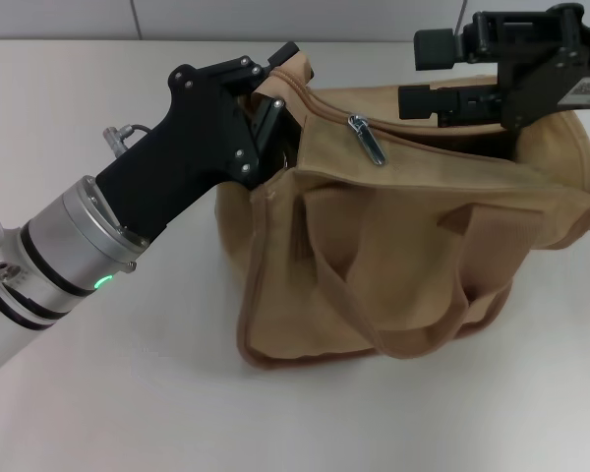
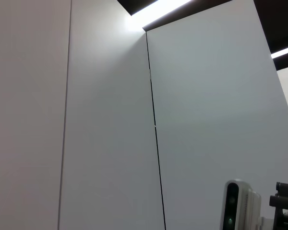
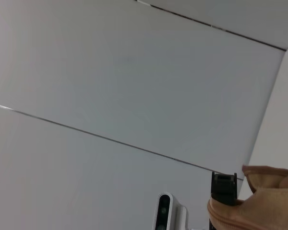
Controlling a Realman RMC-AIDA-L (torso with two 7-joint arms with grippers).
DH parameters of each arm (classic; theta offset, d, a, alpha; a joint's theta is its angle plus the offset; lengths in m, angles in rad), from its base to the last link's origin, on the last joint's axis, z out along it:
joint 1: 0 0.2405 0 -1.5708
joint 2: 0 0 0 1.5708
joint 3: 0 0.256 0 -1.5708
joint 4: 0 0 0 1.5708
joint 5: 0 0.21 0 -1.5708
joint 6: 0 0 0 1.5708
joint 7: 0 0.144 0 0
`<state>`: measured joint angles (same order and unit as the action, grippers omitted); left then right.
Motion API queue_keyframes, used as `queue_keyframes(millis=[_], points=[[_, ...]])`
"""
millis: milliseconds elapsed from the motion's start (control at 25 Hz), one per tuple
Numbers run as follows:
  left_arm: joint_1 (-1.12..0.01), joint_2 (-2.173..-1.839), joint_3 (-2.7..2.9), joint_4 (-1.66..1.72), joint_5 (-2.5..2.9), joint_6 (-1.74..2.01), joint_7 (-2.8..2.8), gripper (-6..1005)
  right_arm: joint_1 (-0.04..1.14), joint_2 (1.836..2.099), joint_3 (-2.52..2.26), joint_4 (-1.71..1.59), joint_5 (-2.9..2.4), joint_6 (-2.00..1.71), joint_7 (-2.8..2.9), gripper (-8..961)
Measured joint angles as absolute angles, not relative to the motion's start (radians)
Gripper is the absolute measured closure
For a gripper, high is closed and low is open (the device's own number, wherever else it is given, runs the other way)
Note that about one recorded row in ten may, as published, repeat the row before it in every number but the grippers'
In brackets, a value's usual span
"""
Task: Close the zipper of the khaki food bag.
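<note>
Barely started: boxy tan canvas food bag (image 1: pixel 413 246) gaping, silver zipper pull (image 1: pixel 366 139) near left end. Left claw (image 1: pixel 275 93) clamping bag corner; right claw (image 1: pixel 442 74) hovering, grip unclear.

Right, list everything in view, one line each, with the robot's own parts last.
khaki food bag: one, tan, on the table centre-right, slumped, with two strap handles.
zipper: one, tan line along the bag's top, silver pull tab near its left end.
table: one, white, under the bag.
wall panels: pale grey, behind the table.
left pincer: one, black, at the bag's top left corner, gripping the fabric there.
right pincer: one, black, above the bag's top right.
</note>
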<state>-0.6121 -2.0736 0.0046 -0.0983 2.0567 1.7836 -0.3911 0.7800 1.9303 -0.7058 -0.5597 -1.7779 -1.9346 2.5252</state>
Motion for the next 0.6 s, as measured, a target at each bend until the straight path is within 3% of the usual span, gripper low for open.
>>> queue_keyframes(millis=[600], points=[[-0.616, -2.074, 0.002, -0.098, 2.057, 1.787, -0.391, 979, 0.779, 1.937, -0.769, -0.565, -1.813, -1.897, 2.472, 263]])
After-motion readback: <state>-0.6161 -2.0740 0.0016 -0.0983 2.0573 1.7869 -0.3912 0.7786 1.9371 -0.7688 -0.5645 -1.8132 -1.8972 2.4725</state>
